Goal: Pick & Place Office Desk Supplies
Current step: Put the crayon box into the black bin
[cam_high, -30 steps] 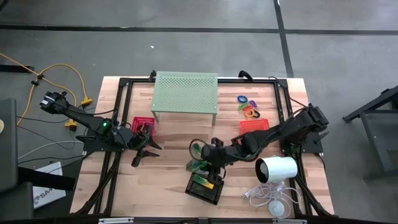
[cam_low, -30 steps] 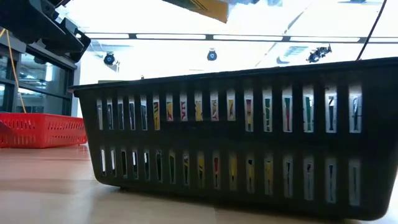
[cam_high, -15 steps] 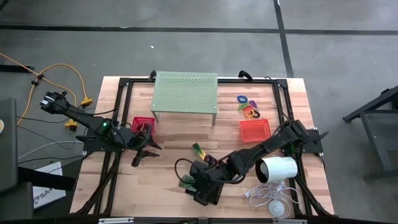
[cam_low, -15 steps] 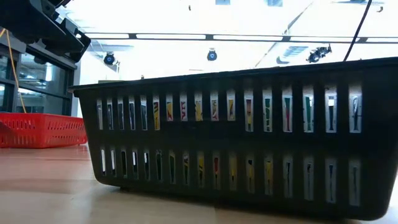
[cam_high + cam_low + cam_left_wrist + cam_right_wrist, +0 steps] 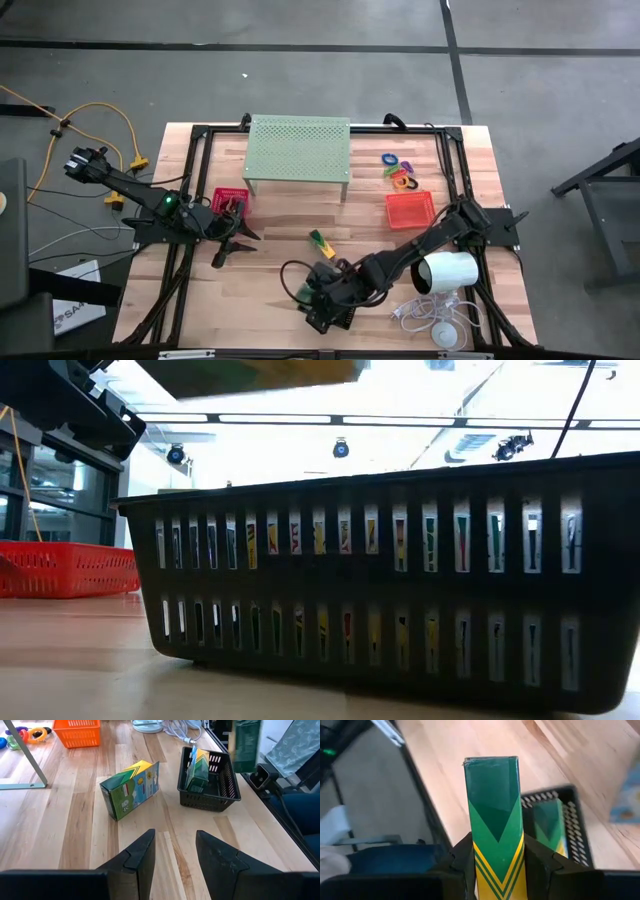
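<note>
My right gripper (image 5: 493, 845) is shut on a small green-and-yellow box (image 5: 492, 800) and hovers over a black mesh tray (image 5: 335, 312) near the table's front edge. The tray holds one more such box (image 5: 196, 767). One other box (image 5: 321, 242) lies on its side on the wood, farther in. My left gripper (image 5: 175, 842) waits open at the table's left, beside a red tray (image 5: 228, 200). An orange tray (image 5: 410, 208) and coloured rings (image 5: 398, 170) sit at the far right. My right gripper pinches the green-and-yellow box between its two fingers, one on each long side (image 5: 520, 855). The box's free end (image 5: 491, 767) sticks out past the fingertips. The fingers slant down from the table's right. The box is lifted clear above the black tray.
A pale green perforated stand (image 5: 298, 150) stands at the far middle. A white cylinder (image 5: 445, 272) with a white cable (image 5: 425, 315) lies at the near right, close to my right arm. Bare wood lies between the loose box and my left gripper.
My right gripper has carried the box toward the table's near edge and a little down, from beside the loose box to over the black tray, rolling its wrist as it went. The box has stayed in the hold.
</note>
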`<move>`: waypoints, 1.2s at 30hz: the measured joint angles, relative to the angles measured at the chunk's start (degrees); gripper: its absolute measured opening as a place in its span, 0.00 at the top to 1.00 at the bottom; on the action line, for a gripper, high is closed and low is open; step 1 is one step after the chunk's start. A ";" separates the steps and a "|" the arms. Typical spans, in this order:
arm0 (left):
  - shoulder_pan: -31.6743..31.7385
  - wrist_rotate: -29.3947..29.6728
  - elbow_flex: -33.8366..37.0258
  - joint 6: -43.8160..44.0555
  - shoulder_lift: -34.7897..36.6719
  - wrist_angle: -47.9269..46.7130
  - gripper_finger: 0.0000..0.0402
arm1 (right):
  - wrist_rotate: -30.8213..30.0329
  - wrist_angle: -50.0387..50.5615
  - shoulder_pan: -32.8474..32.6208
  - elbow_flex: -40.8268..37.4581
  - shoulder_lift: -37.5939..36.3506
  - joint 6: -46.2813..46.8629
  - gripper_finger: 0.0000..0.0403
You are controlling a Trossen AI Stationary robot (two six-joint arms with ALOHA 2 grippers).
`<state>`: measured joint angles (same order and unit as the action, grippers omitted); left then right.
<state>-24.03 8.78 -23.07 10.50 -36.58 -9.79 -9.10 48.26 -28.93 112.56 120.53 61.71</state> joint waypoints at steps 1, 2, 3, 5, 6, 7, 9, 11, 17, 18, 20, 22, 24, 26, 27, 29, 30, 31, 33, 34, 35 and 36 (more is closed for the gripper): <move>-0.01 0.00 0.00 0.00 0.00 -0.02 0.66 | 0.00 1.18 -0.02 0.00 0.00 0.73 0.73; -0.01 -0.02 0.00 0.00 0.00 -0.02 0.66 | -0.02 2.24 -0.03 0.00 0.00 1.42 0.73; 0.02 -0.01 0.00 0.00 0.00 -0.01 0.66 | -0.12 3.06 -0.16 0.00 0.00 2.07 0.73; -0.01 -0.02 0.00 0.00 0.00 -0.02 0.66 | -0.39 4.38 -0.33 0.00 0.00 3.19 0.73; 0.00 -0.02 0.00 0.00 0.00 -0.02 0.66 | -0.39 4.78 -0.39 0.00 0.00 3.63 0.73; 0.01 -0.02 0.00 0.00 -0.02 -0.02 0.66 | -0.37 4.96 -0.54 0.00 0.00 4.10 0.73; 0.01 -0.03 0.00 0.00 0.00 -0.02 0.66 | -0.29 4.51 -0.73 0.03 0.54 4.48 0.73; 0.00 -0.04 0.00 0.00 -0.02 -0.01 0.66 | 0.45 4.15 -0.96 0.01 1.18 4.50 0.73; -0.01 -0.04 0.00 0.00 0.00 0.02 0.66 | 3.20 2.81 -1.49 -0.07 2.99 4.64 0.73; 0.00 -0.06 0.00 0.00 -0.02 0.05 0.66 | 3.02 3.00 -1.50 -0.06 3.32 4.61 0.73; 0.00 -0.07 0.00 0.00 -0.02 0.03 0.66 | 3.01 3.05 -1.49 0.02 3.80 4.48 0.73; 0.01 -0.07 0.00 0.00 0.00 0.05 0.66 | 3.30 4.50 -1.51 -0.07 4.00 4.33 0.73; 0.02 -0.09 0.02 0.00 -0.02 0.03 0.66 | 3.06 5.35 -1.47 -0.07 3.90 4.28 0.73; -0.01 -0.09 0.02 0.00 -0.02 0.12 0.66 | 2.58 5.61 -1.46 -0.03 3.89 4.27 0.73; 0.00 -0.10 0.02 0.00 -0.02 0.12 0.66 | 2.04 6.29 -1.46 -0.03 3.89 4.27 0.73; 0.00 -0.33 0.02 0.00 -0.02 0.13 0.66 | 1.25 7.48 -1.42 -0.03 3.89 4.08 0.73; 0.00 -0.33 0.02 0.00 -0.02 0.14 0.66 | 1.19 7.43 -1.34 -0.03 3.89 4.03 0.73; 0.00 -0.31 0.02 0.00 -0.02 0.14 0.66 | 1.12 7.38 -1.31 -0.03 3.89 3.84 0.73; -0.01 -0.31 0.02 0.00 -0.02 0.14 0.66 | 1.07 7.42 -1.28 -0.03 3.90 2.50 0.73; 0.01 -0.31 0.02 0.00 -0.02 0.13 0.66 | 1.16 7.20 -1.03 0.00 4.22 1.69 0.73; 0.00 -0.31 0.02 0.00 -0.02 0.14 0.66 | 1.44 6.92 -0.92 0.02 4.48 1.00 0.73; 0.02 -0.28 0.02 0.00 -0.02 0.14 0.66 | 1.68 6.85 -0.81 0.00 4.74 0.18 0.73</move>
<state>-24.01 8.49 -23.05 10.50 -36.60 -9.65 -7.43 55.11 -29.74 112.55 125.27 61.89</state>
